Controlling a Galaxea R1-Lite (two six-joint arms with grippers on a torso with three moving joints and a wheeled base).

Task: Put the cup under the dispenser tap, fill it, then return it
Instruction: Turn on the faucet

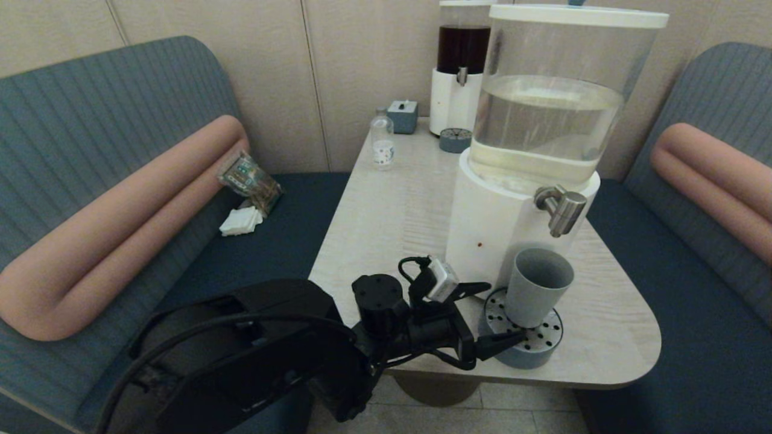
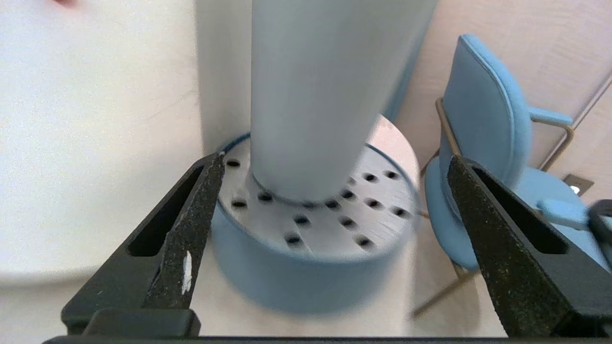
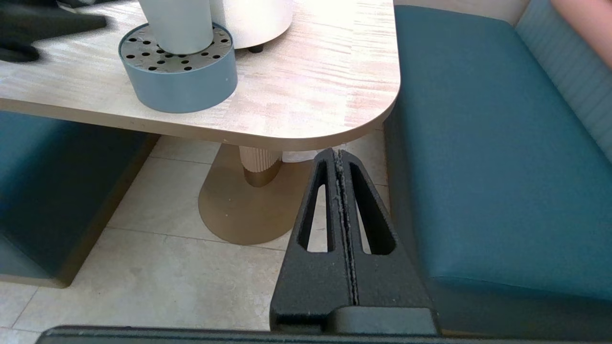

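The grey-blue cup (image 1: 535, 288) stands upright on a round perforated blue drip tray (image 1: 531, 358), directly below the steel dispenser tap (image 1: 561, 208) of the large white-based dispenser (image 1: 494, 223). No stream shows at the tap. My left gripper (image 1: 503, 313) is open at the tray's near-left side, its fingers apart from the cup. In the left wrist view the cup (image 2: 325, 95) rises just beyond the spread left gripper (image 2: 334, 160), whose fingertips (image 2: 217, 160) flank the tray (image 2: 296, 277). My right gripper (image 3: 337, 153) hangs shut and empty below the table's front-right corner.
The table (image 1: 398, 199) also carries a dark-liquid dispenser (image 1: 461, 66), a small clear bottle (image 1: 382, 141), a blue box (image 1: 403, 116) and a second small tray (image 1: 455, 140) at the back. Upholstered benches flank the table; a packet (image 1: 250, 181) lies on the left one.
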